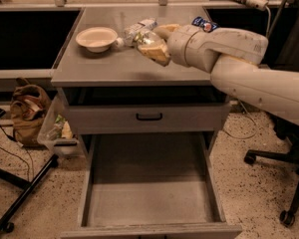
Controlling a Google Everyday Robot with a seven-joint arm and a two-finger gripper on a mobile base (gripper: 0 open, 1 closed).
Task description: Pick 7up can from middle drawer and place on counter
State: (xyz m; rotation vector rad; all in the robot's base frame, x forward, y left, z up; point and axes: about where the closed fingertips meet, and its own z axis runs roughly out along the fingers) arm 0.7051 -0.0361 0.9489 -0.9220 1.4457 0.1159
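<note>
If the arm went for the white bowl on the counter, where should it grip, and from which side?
Take the bowl by its rim on the side facing the gripper, one finger inside, coming down from above: it sits upright, open-mouthed and shallow, probably too wide to span. That gripper hangs over the counter, shut on the 7up can.

**Off-white arm, yellowish jaws**

Gripper (152,45) is above the counter (104,66), about mid-width. Its jaws are pale yellow, short and rounded. Behind them is a fat off-white wrist cylinder with a smooth, matte shell. A seam ring with a yellowish tinge marks the joint to the next segment. The forearm is a thick off-white housing with a plain surface, widening as it runs past the counter's right edge.
</note>
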